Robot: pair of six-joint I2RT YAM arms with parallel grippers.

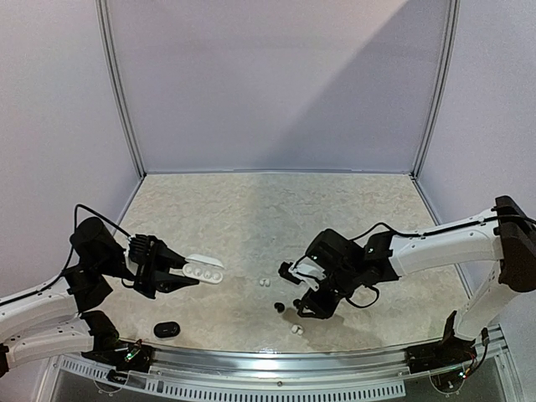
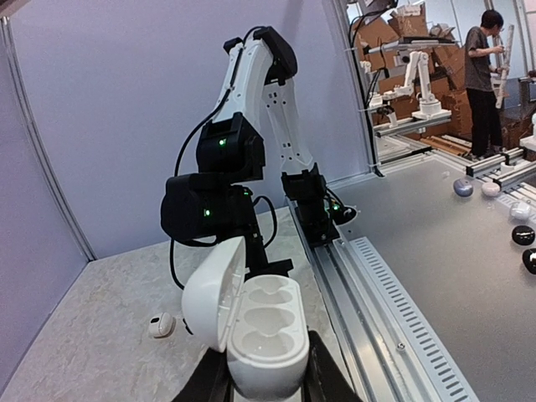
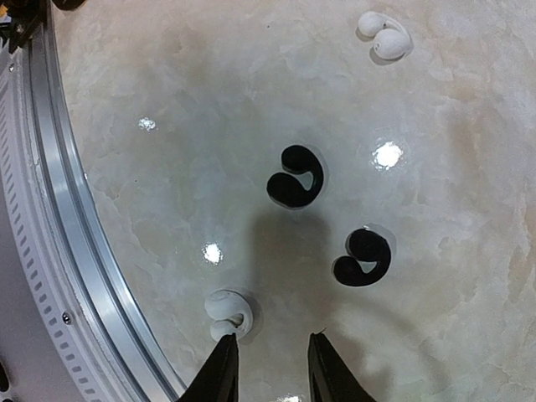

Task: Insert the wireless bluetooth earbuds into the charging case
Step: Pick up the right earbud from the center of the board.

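White case [image 2: 266, 331] in left hand [image 1: 176, 273], right hand [image 3: 268, 362] ajar

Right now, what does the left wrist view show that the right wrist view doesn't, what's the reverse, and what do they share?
Only left wrist: the open white charging case, wells empty, clamped in the left gripper, with the right arm behind it. Only right wrist: two black earbuds, two white earbuds, and the right gripper, open and empty. Both: the marbled table and its metal rail. The left wrist's lone white bud may be one of those white ones; I cannot tell.
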